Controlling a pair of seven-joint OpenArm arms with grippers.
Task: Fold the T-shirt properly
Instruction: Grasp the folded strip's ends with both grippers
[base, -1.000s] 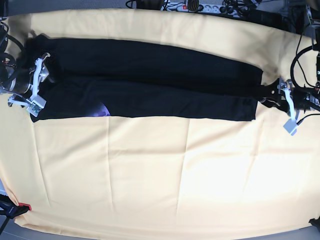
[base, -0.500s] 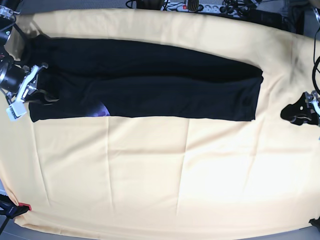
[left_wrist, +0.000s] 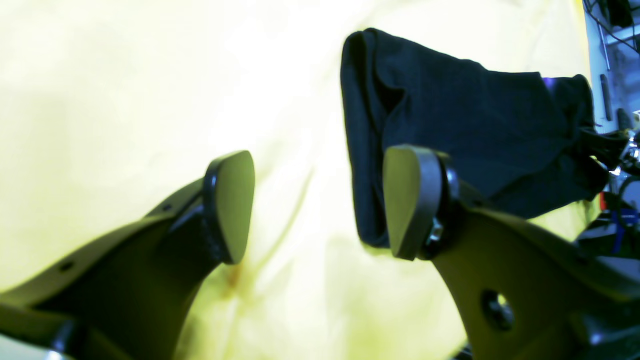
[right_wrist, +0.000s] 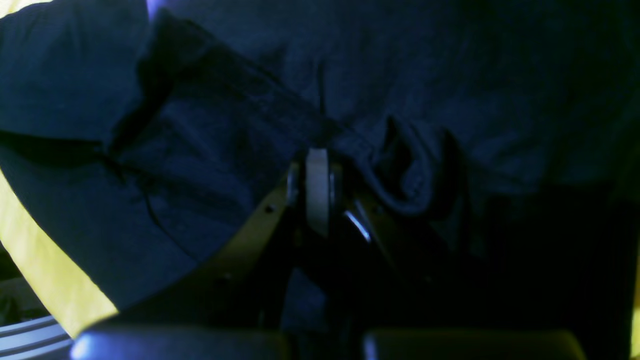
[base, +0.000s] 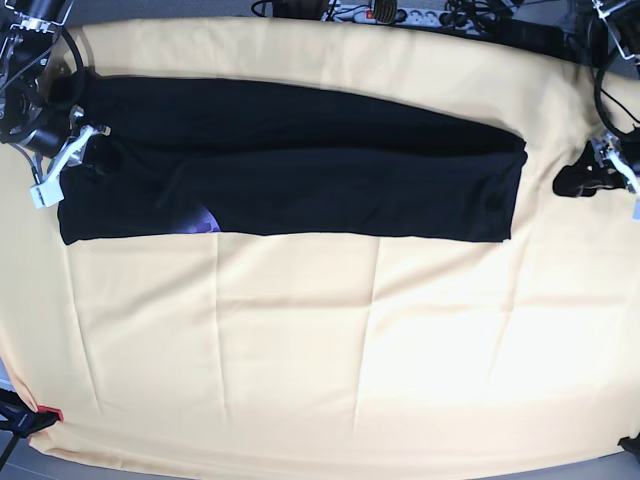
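Lengthwise folds done, black T-shirt (base: 300, 160) lying as long strip across far side of cloth-covered desk (base: 300, 360), crosswise folds left; left claw (left_wrist: 320, 205) apart, empty; right claw (right_wrist: 325, 192) together beside shirt's end, grip unclear.

Below the folded black T-shirt (base: 290, 165) the cloth-covered tabletop (base: 330, 350) lies bare and passable, while cables and a power strip (base: 385, 14) crowd its far edge, seemingly just off the cloth.
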